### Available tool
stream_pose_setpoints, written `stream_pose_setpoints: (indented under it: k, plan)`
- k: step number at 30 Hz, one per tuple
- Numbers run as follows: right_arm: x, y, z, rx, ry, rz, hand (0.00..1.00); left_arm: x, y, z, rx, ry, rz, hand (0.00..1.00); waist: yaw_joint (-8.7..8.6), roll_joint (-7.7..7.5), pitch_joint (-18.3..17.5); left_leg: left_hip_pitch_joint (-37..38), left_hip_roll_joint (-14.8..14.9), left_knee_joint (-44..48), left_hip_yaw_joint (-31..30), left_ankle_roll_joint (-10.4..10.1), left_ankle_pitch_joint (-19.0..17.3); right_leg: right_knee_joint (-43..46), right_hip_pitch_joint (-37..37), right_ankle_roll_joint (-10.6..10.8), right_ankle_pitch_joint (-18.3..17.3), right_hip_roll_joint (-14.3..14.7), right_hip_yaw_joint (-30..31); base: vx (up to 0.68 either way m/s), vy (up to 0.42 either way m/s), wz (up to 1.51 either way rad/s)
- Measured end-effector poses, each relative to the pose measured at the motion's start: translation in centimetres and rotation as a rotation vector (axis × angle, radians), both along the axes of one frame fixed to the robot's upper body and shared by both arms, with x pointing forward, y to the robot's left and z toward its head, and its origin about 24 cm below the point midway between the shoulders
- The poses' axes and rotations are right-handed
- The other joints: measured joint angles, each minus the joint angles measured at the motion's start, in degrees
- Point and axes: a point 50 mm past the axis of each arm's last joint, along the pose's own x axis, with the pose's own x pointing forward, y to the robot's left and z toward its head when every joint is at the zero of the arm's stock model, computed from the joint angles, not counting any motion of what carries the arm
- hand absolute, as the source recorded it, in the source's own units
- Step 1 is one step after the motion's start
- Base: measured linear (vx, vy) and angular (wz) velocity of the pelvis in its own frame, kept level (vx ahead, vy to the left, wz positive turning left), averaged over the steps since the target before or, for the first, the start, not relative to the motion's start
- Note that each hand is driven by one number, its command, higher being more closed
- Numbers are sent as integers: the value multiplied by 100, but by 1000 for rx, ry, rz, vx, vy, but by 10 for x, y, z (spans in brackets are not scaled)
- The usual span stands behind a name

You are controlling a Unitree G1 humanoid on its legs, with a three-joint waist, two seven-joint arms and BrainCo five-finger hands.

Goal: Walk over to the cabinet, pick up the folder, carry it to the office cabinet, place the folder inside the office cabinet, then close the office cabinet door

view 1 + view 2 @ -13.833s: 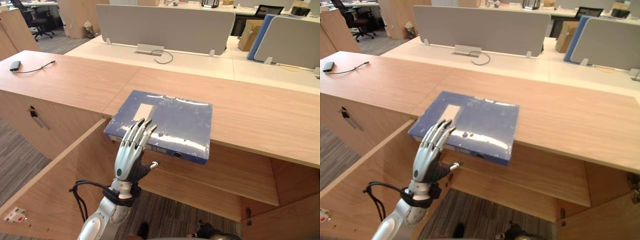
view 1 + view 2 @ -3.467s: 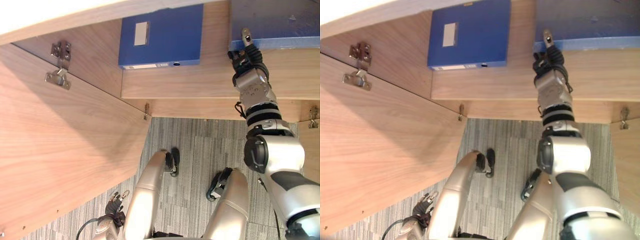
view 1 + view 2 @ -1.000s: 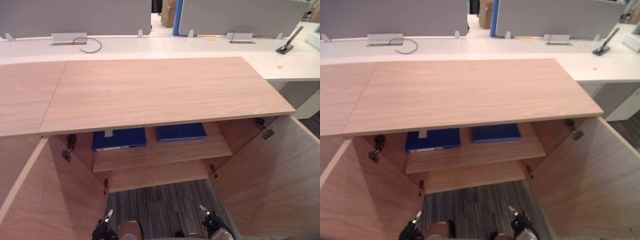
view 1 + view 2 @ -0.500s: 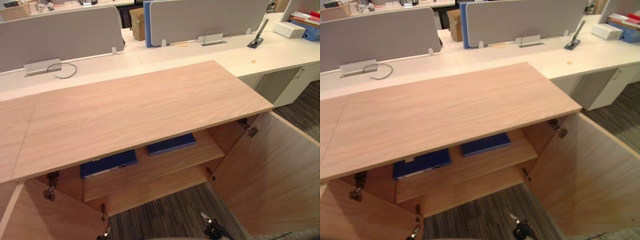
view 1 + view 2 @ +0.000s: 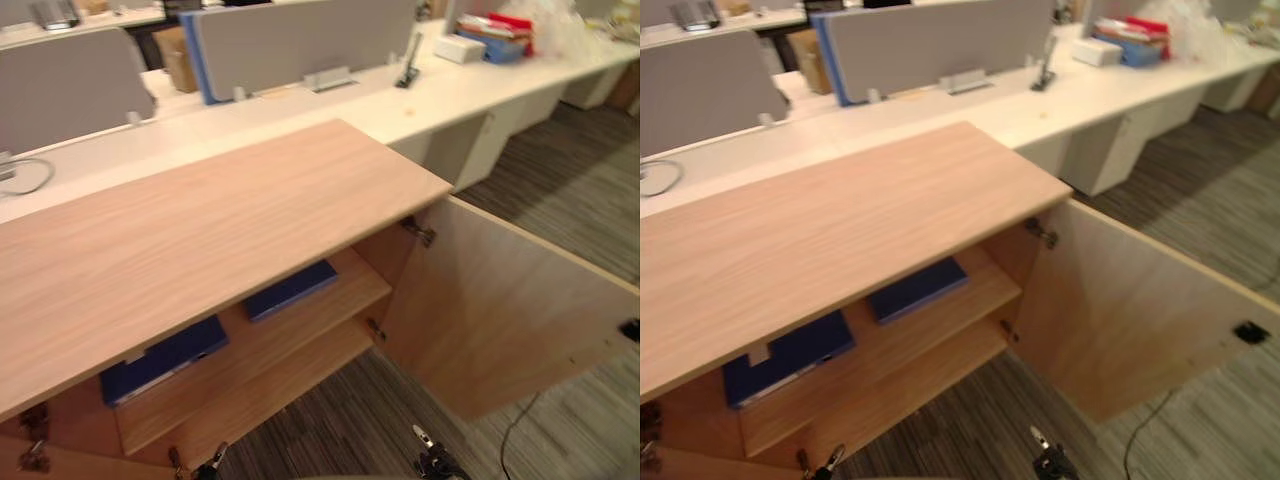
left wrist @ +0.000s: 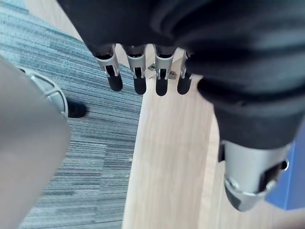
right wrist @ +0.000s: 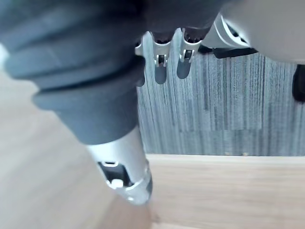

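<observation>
Two blue folders lie flat on the shelf inside the open office cabinet: one at the left, one further right. The cabinet's right door stands wide open, swung out over the carpet. My left hand hangs low at the bottom edge in front of the cabinet; in the left wrist view its fingers are straight and hold nothing. My right hand also hangs low before the open door, its fingers relaxed and empty.
Behind the cabinet run white desks with grey dividers. Boxes and papers sit on the desk at the far right. Grey carpet lies to the right of the open door. A dark fitting sits near the door's outer edge.
The camera has swung to the right, so the cabinet sits further left and the whole right door shows. Both folders stay on the shelf. Both hands stay low and empty.
</observation>
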Motion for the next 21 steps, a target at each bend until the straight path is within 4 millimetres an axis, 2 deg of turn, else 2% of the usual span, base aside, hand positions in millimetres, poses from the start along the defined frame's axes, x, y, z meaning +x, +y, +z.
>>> stream_pose_setpoints:
  k: [1, 3, 8, 12, 14, 16, 18, 19, 20, 21]
  plan:
    - [-7, -9, -1, -5, 18, -50, 0, -2, -3, -2, -15, 21, -10, 0, -45, 108, 23, 18, 80, 9, -75, 28, 29, -113, 39, -5, 9, 139, 39, -1, -172, -42]
    - [-19, -18, -2, -3, 40, -116, 0, -4, -4, -2, -19, 31, -15, 0, -45, 166, 35, 110, 184, -15, -168, 29, 28, -267, 125, -7, 10, 325, 124, -28, -105, -28]
    - [-34, -15, -5, 37, 63, -223, 0, -2, 0, -1, -9, 28, -35, 0, -114, 136, 52, 108, 319, -109, -344, -18, 46, -695, 117, -51, 165, 681, 264, -60, -43, -19]
    - [-34, -12, -5, 54, 55, -269, 0, 0, 1, -1, -7, 24, -57, 0, -163, 126, 60, 102, 342, -105, -337, -56, 24, -1266, 157, -18, 520, 925, 431, -59, 36, -27]
    - [-30, -8, -6, 65, 47, -270, 0, 1, 2, 0, -8, 16, -49, 0, -168, 90, 96, 81, 399, 90, -299, -189, -76, -1572, 209, -24, 685, 1040, 583, -36, 26, -43]
    - [-24, 2, -6, 89, 41, -247, 0, 3, 14, 2, 20, 3, -40, 0, -144, -106, 222, -389, 734, 1577, -344, -174, -545, -1741, 228, -60, 714, 1090, 939, -34, -35, -64]
    - [-22, 3, -7, 92, 45, -232, 0, 1, 18, 3, 33, 9, -29, 0, -99, -132, 240, -784, 1046, 2800, -615, -51, -726, -1782, 243, -123, 759, 1164, 1274, 37, -10, -88]
    - [-22, 3, -7, 89, 43, -230, 0, -1, 17, 3, 30, 11, -16, 0, -41, -134, 260, -1025, 1103, 3392, -1068, -80, -810, -1796, 291, -192, 804, 1195, 1505, 85, 55, -93]
    - [-23, 2, -7, 85, 46, -231, 0, -2, 17, 2, 30, 14, -13, 0, -23, -124, 274, -1048, 1043, 3443, -1376, -98, -970, -1798, 291, -201, 810, 1215, 1621, 89, 119, -93]
    - [-23, -2, -6, 76, 49, -236, 0, -5, 13, 1, 18, 18, 1, 0, -10, -49, 298, -1074, 827, 3259, -1985, -109, -1266, -1793, 290, -193, 827, 1229, 1840, 17, 148, -91]
